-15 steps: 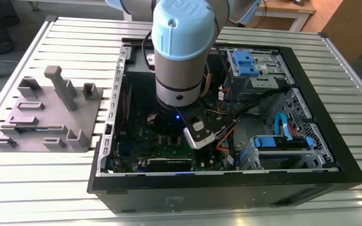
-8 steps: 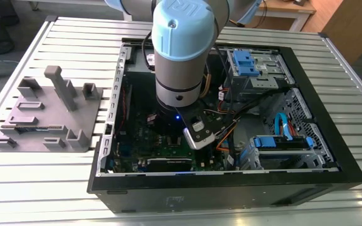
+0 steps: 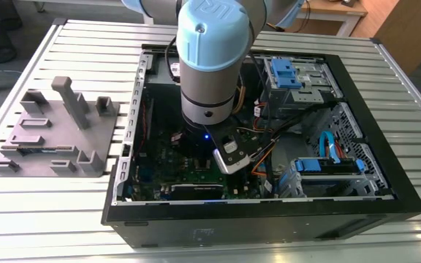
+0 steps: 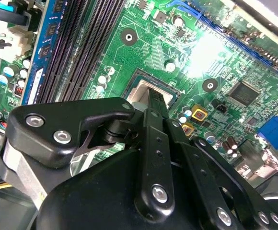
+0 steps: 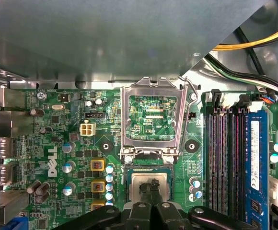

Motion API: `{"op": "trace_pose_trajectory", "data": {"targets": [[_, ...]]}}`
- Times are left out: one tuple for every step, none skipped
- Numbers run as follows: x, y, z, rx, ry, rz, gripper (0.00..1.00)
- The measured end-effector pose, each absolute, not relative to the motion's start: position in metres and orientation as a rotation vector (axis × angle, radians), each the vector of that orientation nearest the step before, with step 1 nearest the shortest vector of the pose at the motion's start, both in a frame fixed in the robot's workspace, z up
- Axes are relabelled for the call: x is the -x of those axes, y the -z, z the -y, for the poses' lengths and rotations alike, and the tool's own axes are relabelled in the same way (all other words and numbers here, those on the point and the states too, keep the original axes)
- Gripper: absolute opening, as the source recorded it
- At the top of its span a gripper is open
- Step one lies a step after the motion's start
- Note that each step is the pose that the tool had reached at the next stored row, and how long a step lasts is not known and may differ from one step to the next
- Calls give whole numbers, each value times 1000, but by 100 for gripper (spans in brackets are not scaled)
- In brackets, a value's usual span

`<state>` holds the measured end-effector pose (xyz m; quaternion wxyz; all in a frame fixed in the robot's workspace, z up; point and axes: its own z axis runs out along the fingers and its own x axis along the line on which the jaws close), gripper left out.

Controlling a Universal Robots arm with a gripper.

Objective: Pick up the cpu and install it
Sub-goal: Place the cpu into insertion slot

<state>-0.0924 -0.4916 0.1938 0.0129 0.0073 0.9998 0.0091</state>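
Observation:
The cpu, a small pale silvery square, lies flat in its socket on the green motherboard. In both wrist views my gripper hangs right over the chip, its two thin black fingers drawn together with nothing between them. The tips rest at the middle of the cpu top, and my gripper hides part of the chip. The shiny socket frame stands swung open beside the socket. In the exterior view the arm's wrist reaches down into the open computer case.
Black memory slots and a blue memory stick run beside the socket. Yellow and black cables cross one corner of the case. A grey plastic block with upright posts stands on the slatted table at the exterior view's left.

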Motion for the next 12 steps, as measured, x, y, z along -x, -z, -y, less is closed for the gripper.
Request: {"op": "trace_pose_trajectory", "data": {"targets": [[92, -195, 492, -23, -30, -3115, 11], [92, -197, 492, -23, -29, -3115, 11], [92, -199, 492, -23, -29, -3116, 11], [92, -202, 492, -23, -29, -3116, 11], [92, -205, 492, -23, -28, -3116, 11], [92, -208, 492, -23, -28, -3116, 11], [92, -211, 492, -23, -28, -3116, 11], [92, -214, 492, -23, -28, -3116, 11], [92, -217, 492, -23, -28, -3116, 11], [92, -219, 492, -23, -28, -3116, 11], [92, -220, 492, -23, -28, -3116, 11], [92, -219, 492, -23, -29, -3116, 11]]}}
